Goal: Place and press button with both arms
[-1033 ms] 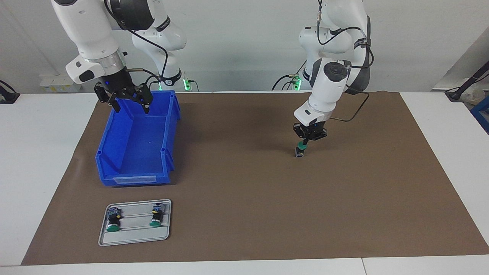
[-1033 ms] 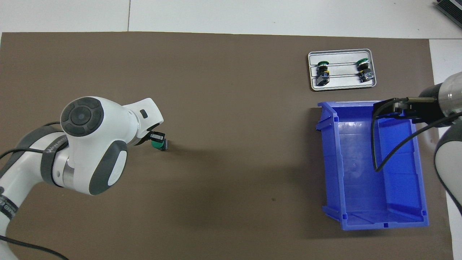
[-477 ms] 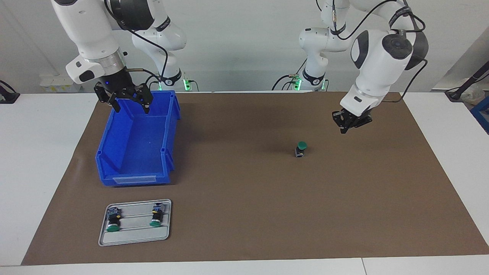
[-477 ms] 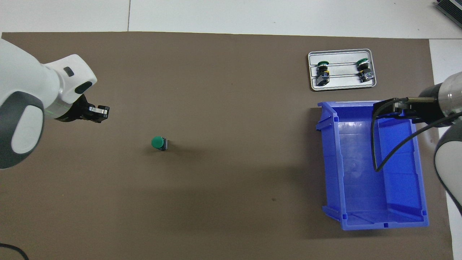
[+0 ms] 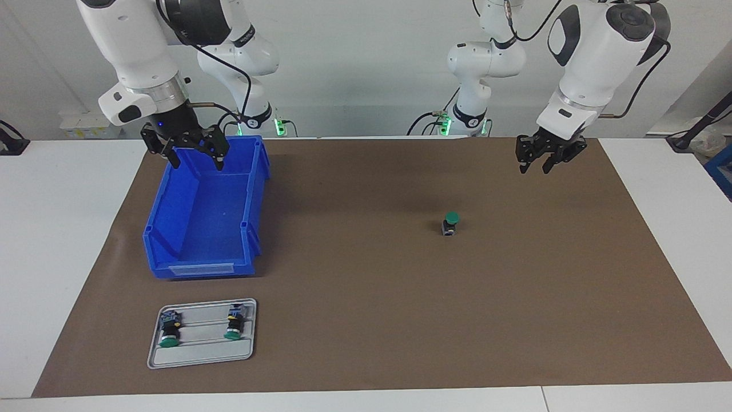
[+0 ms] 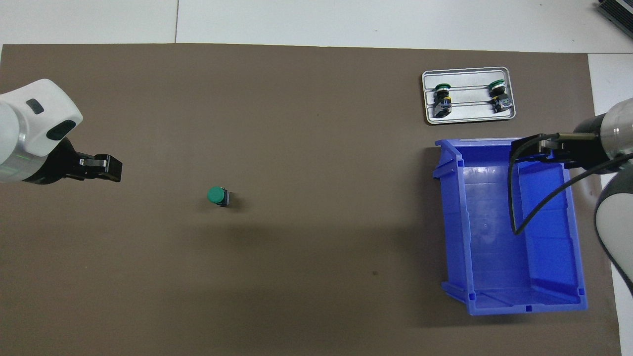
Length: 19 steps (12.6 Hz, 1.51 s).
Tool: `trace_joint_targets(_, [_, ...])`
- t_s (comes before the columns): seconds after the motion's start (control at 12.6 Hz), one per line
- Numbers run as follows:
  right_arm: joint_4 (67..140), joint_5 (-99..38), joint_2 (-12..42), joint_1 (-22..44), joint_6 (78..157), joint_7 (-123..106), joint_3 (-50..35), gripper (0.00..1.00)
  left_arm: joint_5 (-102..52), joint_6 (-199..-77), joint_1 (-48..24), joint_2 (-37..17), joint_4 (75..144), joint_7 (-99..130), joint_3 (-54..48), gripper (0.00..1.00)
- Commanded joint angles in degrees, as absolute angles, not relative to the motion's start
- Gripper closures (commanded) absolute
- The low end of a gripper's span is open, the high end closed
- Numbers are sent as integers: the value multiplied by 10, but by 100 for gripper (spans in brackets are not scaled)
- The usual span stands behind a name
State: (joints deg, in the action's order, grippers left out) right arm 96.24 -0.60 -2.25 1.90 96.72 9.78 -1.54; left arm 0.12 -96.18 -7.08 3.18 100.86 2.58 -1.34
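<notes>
One button (image 5: 451, 223) with a green cap stands upright and alone on the brown mat (image 5: 372, 297), toward the left arm's end; it also shows in the overhead view (image 6: 216, 196). My left gripper (image 5: 534, 167) is open and empty, raised in the air over the mat well away from the button, toward the left arm's end of the table (image 6: 106, 168). My right gripper (image 5: 195, 163) is open and empty and hangs over the end of the blue bin (image 5: 171, 194) farthest from the robots.
A grey tray (image 5: 200, 357) holds two more buttons (image 5: 168, 332) (image 5: 233, 326) lying on their sides; it lies farther from the robots than the bin (image 6: 573, 247), at the right arm's end. The tray (image 6: 469, 115) also shows in the overhead view.
My left gripper has lifted off the button's cap, risen and swung away toward the left arm's end, opening its fingers. The button stays standing. The right arm has not moved.
</notes>
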Motion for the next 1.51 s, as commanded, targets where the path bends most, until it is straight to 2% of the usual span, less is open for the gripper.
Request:
trace_joint_targets(0.0, [978,3,-34,20,979,115,-19,1,11,-959,-68,46,1030,29,-15,0])
trace_joint_targets(0.56, [978,5,-33,26,983,163,-31,4,11,-959,-40,47,1034,28,-15,0])
trace_joint_targets(0.95, [969,23,-4,123,1010,327,-31,5,11,-963,-40,46,1031,30,-15,0])
trace_joint_targets(1.19, [927,23,51,199,1040,464,-31,5,11,-963,-40,46,1031,31,-15,0])
trace_joint_targets(1.43, [841,24,147,270,1049,582,-31,5,11,-963,-40,46,1031,30,-15,0])
